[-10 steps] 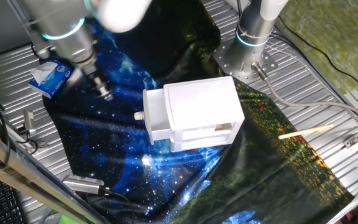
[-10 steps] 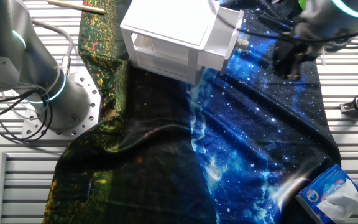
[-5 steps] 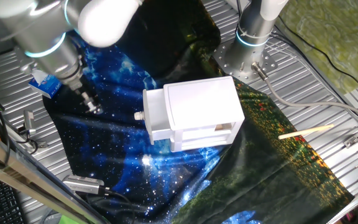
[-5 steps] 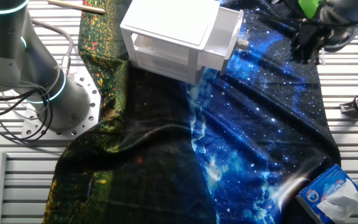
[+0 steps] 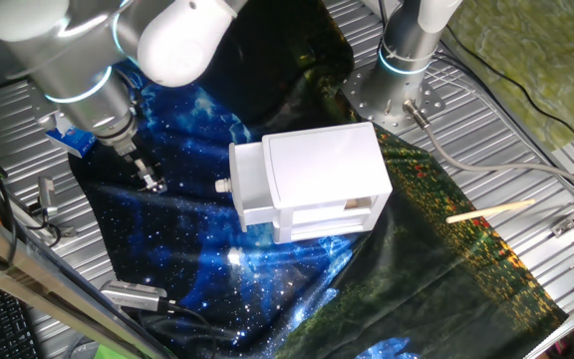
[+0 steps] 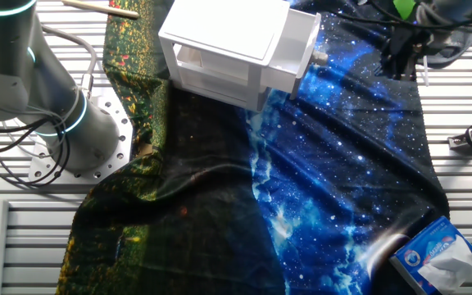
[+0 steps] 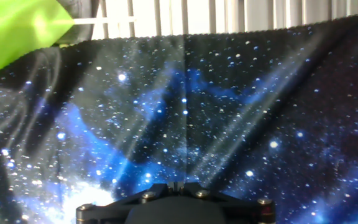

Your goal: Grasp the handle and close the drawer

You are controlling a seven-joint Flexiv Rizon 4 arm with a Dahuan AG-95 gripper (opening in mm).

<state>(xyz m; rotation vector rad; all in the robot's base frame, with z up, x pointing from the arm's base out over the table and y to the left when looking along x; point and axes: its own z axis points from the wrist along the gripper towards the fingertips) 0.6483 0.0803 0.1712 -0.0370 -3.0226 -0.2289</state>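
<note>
Well apart: gripper and handle.
Jaws are shut; drawer juts open beyond them.

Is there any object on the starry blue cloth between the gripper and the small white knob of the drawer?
Nothing visible stands between them. The gripper hangs apart from the small white round knob, with only bare starry blue cloth in the gap. The white plastic drawer is still pulled out.

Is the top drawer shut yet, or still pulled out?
Pulled out. The drawer front stands proud of the cabinet, its handle untouched; the gripper is off to the side.
</note>
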